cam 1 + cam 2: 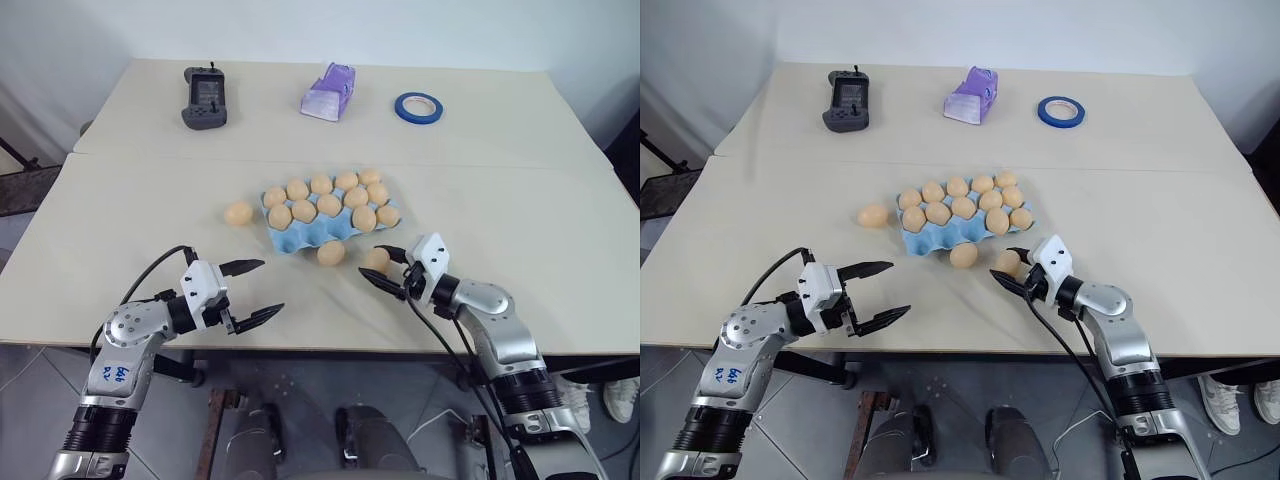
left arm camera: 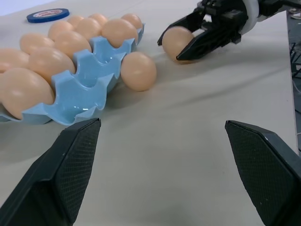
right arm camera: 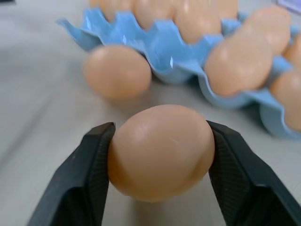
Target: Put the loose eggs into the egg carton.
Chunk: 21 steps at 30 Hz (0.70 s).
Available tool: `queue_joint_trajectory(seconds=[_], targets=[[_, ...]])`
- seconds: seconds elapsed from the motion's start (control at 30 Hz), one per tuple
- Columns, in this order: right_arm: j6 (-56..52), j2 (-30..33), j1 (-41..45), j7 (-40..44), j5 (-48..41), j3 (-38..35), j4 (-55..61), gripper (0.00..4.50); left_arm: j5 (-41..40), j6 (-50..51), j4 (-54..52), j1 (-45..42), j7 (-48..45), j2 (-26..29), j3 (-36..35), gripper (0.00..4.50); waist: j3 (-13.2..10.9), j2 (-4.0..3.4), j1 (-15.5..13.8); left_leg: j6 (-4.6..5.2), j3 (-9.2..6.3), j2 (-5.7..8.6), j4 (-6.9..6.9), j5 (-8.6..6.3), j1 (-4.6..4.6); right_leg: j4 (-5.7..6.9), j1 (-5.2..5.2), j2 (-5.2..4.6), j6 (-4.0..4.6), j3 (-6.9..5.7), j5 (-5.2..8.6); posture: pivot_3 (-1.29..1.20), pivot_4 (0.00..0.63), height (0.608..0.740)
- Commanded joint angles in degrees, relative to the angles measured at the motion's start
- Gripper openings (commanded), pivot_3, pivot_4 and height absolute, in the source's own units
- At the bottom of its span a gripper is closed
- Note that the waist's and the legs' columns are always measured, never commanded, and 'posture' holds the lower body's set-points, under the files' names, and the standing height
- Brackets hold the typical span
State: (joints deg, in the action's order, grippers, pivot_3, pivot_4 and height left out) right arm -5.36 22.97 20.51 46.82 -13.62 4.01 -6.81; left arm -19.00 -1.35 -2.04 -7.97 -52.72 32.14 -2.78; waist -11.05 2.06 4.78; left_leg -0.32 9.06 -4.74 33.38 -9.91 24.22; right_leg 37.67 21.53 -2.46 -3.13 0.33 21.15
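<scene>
Three loose eggs lie on the cream desk (image 1: 560,250) in the head views: one to the left of the egg carton (image 1: 300,238), well apart from both arms (image 1: 238,213); one touching or just beside the carton's near edge (image 1: 331,253); one between the fingers of the right pincer (image 1: 385,270), near the carton's near right corner. Egg carton: light blue, twelve eggs seated in two full rows and the right end of the near row, other cups of the near row empty. Left pincer (image 1: 250,292): released, spread wide, holding nothing, nearer than the right to the egg at the carton's left. Far side of desk: dark handheld controller (image 1: 204,98), lilac packet (image 1: 330,91), blue tape ring (image 1: 419,107). Left wrist view: empty carton cups (image 2: 82,89) in front, middle egg (image 2: 138,70) beside them, right pincer (image 2: 181,40) bracketing its egg beyond; tape ring (image 2: 48,15) shows a white label with red marks, not readable. Right wrist view: both black fingers (image 3: 89,174) press the egg's (image 3: 161,149) flanks, so the right pincer is clenched on it; the egg rests on the desk, long axis across the fingers. Judged relation for the coming move: empty cups lie to the left of the held egg, a little further back. Left forearm carries blue handwriting (image 1: 122,376), illegible.
</scene>
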Motion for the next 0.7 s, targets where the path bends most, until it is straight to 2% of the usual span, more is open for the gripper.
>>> queue_joint_trajectory(seconds=[0.03,0.17,0.3,0.47,0.5,0.63,0.7], targets=[[-1.5,-0.9,2.1,-0.1,-2.3,-0.5,5.2,2.92,-0.9,0.0,-2.7,0.8,0.6,0.7,-1.9,4.5,0.0,0.0,0.1,0.0,0.0,0.0,0.0,0.0,0.0,0.0,0.0,0.0,0.0,0.0,0.0,0.0,0.15,0.74],[-2.6,-4.2,8.2,-3.5,-0.4,0.7,4.0,2.92,-0.9,0.1,-2.9,1.1,1.2,0.4,-2.3,4.5,0.0,0.0,0.2,-0.01,0.01,-0.01,0.01,0.01,0.0,0.04,0.03,0.0,0.0,0.01,0.0,0.0,0.15,0.74],[1.3,-7.6,15.8,-7.7,4.4,1.8,-5.9,2.92,-0.7,0.1,-3.4,1.4,2.0,-0.1,-2.0,4.5,0.0,0.0,0.2,-0.04,0.01,-0.01,0.0,0.02,0.0,0.05,0.06,-0.01,0.01,0.0,0.0,0.0,0.15,0.74],[4.5,-9.3,19.3,-7.8,5.9,2.1,-14.1,2.92,-0.7,0.1,-4.0,1.9,2.8,0.0,-2.5,4.5,0.0,0.0,-0.1,-0.03,0.01,0.03,-0.09,0.0,0.07,-0.1,0.06,-0.05,0.03,-0.03,0.01,0.0,0.15,0.74],[4.9,-9.6,19.4,-7.5,5.9,2.2,-14.5,3.36,-0.7,0.1,-4.2,2.1,3.0,0.1,-2.7,4.5,0.0,0.0,0.0,-0.01,0.04,0.03,-0.09,-0.01,0.09,-0.12,0.06,-0.05,0.03,-0.02,0.01,0.0,0.15,0.74],[5.4,-9.8,18.8,-7.2,5.8,2.1,-13.7,4.47,-0.9,0.2,-4.8,2.8,3.4,0.3,-3.0,4.5,0.0,0.0,0.2,0.0,0.07,0.01,-0.09,-0.02,0.08,-0.1,0.08,-0.03,0.02,0.01,0.01,0.0,0.15,0.74],[5.1,-9.1,18.0,-7.1,5.6,1.7,-12.2,4.47,-0.9,0.3,-5.0,3.0,3.6,0.3,-3.1,4.5,0.0,0.0,0.3,-0.02,0.07,-0.02,-0.09,-0.01,0.06,-0.06,0.08,0.01,0.03,0.01,0.01,0.0,0.15,0.74]])
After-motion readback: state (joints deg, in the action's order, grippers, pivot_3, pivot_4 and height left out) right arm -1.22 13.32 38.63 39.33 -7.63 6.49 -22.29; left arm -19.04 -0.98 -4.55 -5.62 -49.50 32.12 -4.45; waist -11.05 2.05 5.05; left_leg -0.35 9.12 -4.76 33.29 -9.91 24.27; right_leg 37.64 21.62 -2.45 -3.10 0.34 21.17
